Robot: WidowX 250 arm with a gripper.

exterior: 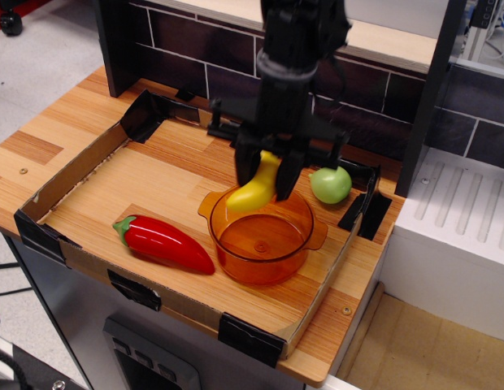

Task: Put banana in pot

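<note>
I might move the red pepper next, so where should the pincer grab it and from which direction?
Grip the red pepper across its thick middle, coming straight down from above. It lies flat on the wooden tray, long axis running from green stem at left to narrow tip beside the pot, so close across its width. The pincer currently holds the banana.

Single view, high front corner, angled down, moderately near, facing wooden tray [97, 191] and tiled back wall [349, 89]
</note>
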